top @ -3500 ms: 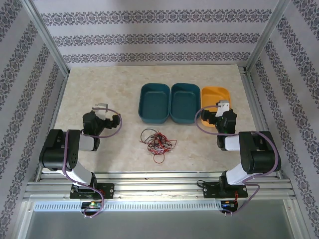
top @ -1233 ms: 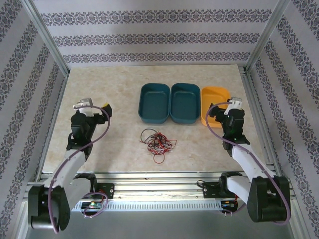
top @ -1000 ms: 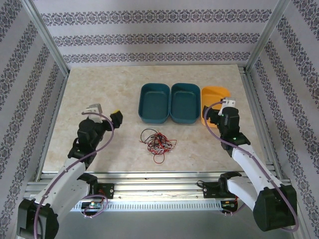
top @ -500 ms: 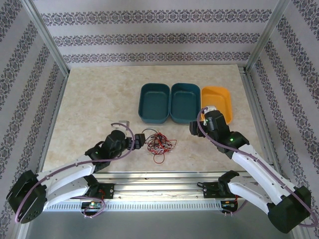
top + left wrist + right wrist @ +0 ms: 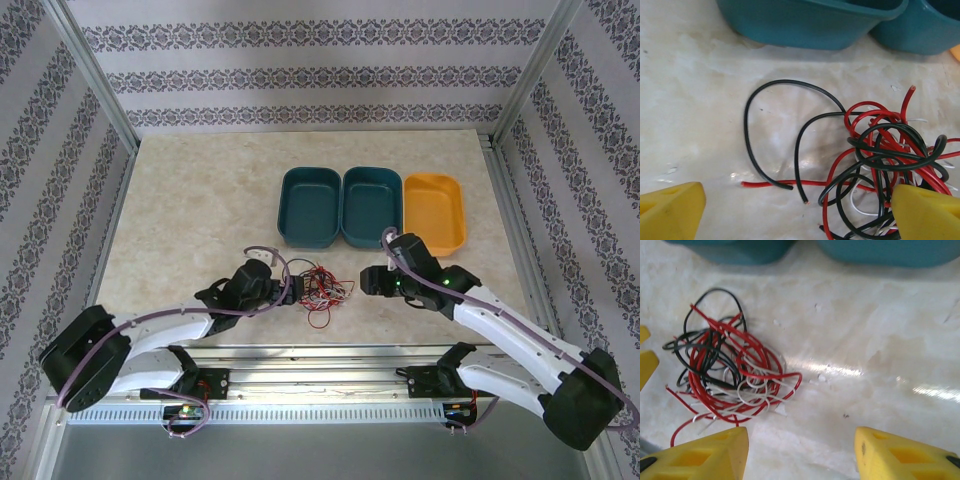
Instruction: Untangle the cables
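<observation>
Red, black and white cables [image 5: 318, 290] sit in one tangle on the table [image 5: 190, 200], just in front of the teal bins [image 5: 340, 206], same spot as half a second ago. The left gripper [image 5: 288, 289] has slid right since then and is now at the tangle's left edge. The right gripper [image 5: 368, 281] has dropped down and left, away from the bins, and is near the tangle's right side but apart from it. The orange bin [image 5: 434, 210] is now mostly uncovered; the right arm still crosses its near left corner. The left pincer is spread wide, the right one about half open; both hold nothing. On the left wrist camera the left gripper [image 5: 797, 215] straddles loose black and red ends of the cables [image 5: 875, 160]; one of its yellow pads [image 5: 927, 212] covers the tangle's lower right, and the frame cuts the rest off at right and bottom. Contact between pad and wire can't be told. The white wire is mostly buried under red and black. On the right wrist camera the right gripper [image 5: 800, 455] is over bare table with the cables [image 5: 730, 370] up and left of it, a yellow bit of the left gripper [image 5: 646, 362] clipped at the left edge, and the bins cut off along the top.
</observation>
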### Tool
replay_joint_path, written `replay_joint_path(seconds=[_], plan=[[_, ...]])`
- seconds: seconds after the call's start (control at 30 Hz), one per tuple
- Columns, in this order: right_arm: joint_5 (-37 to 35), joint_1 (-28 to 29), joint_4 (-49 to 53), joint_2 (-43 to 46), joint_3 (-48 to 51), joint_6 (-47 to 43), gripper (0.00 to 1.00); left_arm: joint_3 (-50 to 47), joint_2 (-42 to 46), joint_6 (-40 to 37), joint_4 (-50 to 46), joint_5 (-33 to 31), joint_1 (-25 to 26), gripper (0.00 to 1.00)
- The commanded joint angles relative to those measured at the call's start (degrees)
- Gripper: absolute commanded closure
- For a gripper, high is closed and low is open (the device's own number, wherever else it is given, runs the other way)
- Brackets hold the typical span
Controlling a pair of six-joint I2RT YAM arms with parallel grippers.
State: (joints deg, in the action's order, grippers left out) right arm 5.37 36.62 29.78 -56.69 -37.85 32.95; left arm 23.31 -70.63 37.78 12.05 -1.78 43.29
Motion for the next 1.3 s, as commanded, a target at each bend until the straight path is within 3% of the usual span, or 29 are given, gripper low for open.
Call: replay_joint_path(seconds=[0.0,0.17,0.37,0.77,0.97,1.1,1.27], plan=[[4.1,0.7,-2.7,-2.3,0.7,1.6,0.43,1.5,-3.4,1.1,6.0,3.5,0.9,0.08],[6.2,1.6,-6.7,-6.4,0.0,2.5,0.45,0.8,-8.3,3.3,13.9,6.0,1.0,0.2],[6.1,4.3,-10.2,-12.1,-2.0,2.9,0.47,-0.5,-10.4,4.8,20.4,5.7,1.1,0.46],[5.1,7.9,-12.0,-18.4,-6.6,2.9,0.51,-0.5,-4.5,2.9,14.3,0.4,1.1,0.8],[2.8,8.1,-11.1,-17.9,-8.7,-0.5,0.52,0.4,0.9,0.1,7.7,-2.3,1.0,0.81],[3.9,8.1,-11.3,-20.6,-10.6,-2.2,0.53,2.2,1.8,-2.2,3.0,-2.7,1.0,0.62],[3.1,8.1,-11.5,-23.9,-12.2,-4.0,0.55,2.5,1.9,-3.2,2.2,-2.0,1.0,0.59]])
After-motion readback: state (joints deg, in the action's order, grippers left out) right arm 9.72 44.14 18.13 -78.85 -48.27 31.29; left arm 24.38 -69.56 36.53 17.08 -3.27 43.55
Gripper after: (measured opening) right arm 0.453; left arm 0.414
